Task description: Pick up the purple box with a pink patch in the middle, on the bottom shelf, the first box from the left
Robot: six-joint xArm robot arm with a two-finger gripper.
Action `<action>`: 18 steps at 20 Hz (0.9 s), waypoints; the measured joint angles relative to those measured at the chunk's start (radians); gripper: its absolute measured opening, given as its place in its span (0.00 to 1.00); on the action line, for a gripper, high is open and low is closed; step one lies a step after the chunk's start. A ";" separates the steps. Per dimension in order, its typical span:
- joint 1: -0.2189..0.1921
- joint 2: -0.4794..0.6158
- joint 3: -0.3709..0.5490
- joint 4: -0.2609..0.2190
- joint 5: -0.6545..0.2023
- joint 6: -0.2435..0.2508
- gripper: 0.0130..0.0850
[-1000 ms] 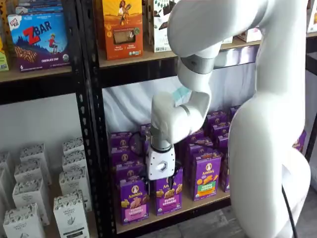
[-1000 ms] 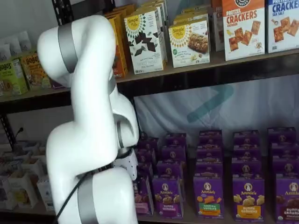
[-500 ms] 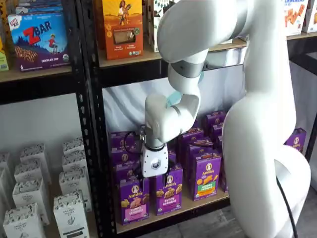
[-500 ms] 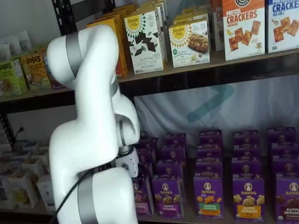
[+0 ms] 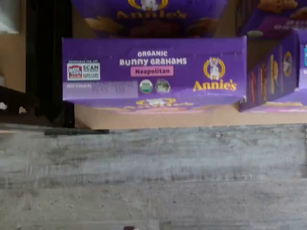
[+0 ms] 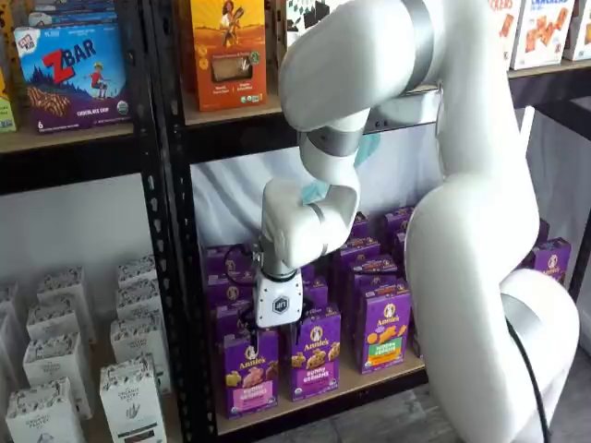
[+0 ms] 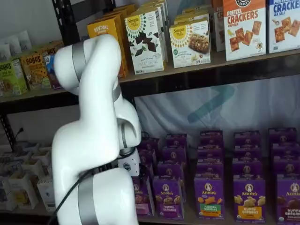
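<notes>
On the long tan wooden bottom shelf with its black metal rail, at the front of the row nearest the black perforated upright: the small upright purple carton with the pink label band, standing, not yet lifted. Just beside it on the side away from the upright, a like purple carton with a purple band; beyond that, one with a green-and-orange band. More purple cartons ranked behind.

In front of the target, out toward the aisle, the white-bodied claw, hanging low with its tips at about the level of the carton's top edge. Only a hint of black fingers below the white body there; apart or together, cannot tell. In the other shelf view, fingers hidden behind the white arm.

From the wrist view: the target's top flap in the upper half, "Neapolitan" on a pink patch, with the neighbour's top close alongside and the grey floor past the shelf lip.

Risks, as judged from here: little room between target and purple-band neighbour, so a finger coming down slightly off could land on the flap and crush it, or wedge into the neighbour and tip it. On the other side, a possible knock against the upright. With a shallow grip near the top, a possible slip on lifting.
</notes>
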 joint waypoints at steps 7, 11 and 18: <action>-0.006 0.057 -0.071 -0.019 0.007 0.013 1.00; -0.010 0.079 -0.103 -0.048 0.013 0.035 1.00; -0.017 0.111 -0.165 -0.067 0.041 0.047 1.00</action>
